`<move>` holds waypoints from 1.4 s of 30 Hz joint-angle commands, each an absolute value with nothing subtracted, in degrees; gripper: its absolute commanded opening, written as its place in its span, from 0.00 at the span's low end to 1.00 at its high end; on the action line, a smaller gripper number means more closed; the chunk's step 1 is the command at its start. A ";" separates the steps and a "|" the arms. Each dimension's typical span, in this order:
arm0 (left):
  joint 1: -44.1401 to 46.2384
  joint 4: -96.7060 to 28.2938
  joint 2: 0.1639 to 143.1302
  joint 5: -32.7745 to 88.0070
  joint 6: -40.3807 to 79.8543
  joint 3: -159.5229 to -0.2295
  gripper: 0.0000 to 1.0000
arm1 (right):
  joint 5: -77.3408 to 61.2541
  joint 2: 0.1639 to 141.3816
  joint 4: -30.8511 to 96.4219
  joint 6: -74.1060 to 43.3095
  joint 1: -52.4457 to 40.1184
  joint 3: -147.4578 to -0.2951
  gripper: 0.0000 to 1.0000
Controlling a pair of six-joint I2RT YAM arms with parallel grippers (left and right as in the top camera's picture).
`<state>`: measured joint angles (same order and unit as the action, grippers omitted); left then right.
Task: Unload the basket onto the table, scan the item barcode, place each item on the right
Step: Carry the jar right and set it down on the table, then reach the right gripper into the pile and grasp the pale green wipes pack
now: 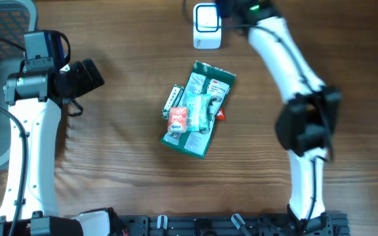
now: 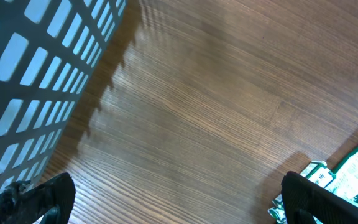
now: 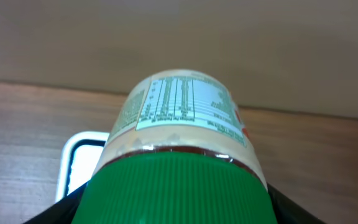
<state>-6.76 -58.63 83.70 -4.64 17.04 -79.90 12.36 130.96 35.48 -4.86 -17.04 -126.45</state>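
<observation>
Nearest, the left hand (image 2: 179, 196) hangs wide open over the wooden counter (image 2: 216, 99), with a mesh basket (image 2: 30, 68) close at its side. In the middle of the counter lies a heap of packets (image 1: 195, 108), a green one undermost. Farthest out, the right hand (image 3: 179, 211) grips a jar (image 3: 179, 112) around its green lid (image 3: 179, 183). The printed label (image 3: 182, 102) faces the wrist camera. The jar is held close to the white scanner (image 1: 207, 26); whether they touch cannot be told.
</observation>
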 commanded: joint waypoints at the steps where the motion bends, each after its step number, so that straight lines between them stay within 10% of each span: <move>1: -6.98 -58.50 84.07 -4.38 17.12 -80.64 1.00 | 10.92 120.68 45.25 -6.68 -12.21 -127.22 0.04; 9: -6.98 -58.50 84.07 -4.38 17.12 -80.64 1.00 | 0.32 122.58 78.81 -11.79 -1.26 -123.57 0.08; 17: -6.98 -58.50 84.07 -4.38 17.12 -80.64 1.00 | 0.25 123.57 71.92 -13.54 4.16 -102.83 0.13; 21: -6.98 -58.50 84.07 -4.38 17.12 -80.64 1.00 | 0.30 123.57 69.19 -13.47 5.23 -100.18 0.40; 25: -6.98 -58.50 84.07 -4.38 17.12 -80.64 1.00 | 0.34 123.55 68.36 -11.73 5.39 -100.16 1.00; 42: -6.98 -58.50 84.07 -4.38 17.12 -80.64 1.00 | -17.41 115.81 81.91 -7.84 4.01 -124.70 0.89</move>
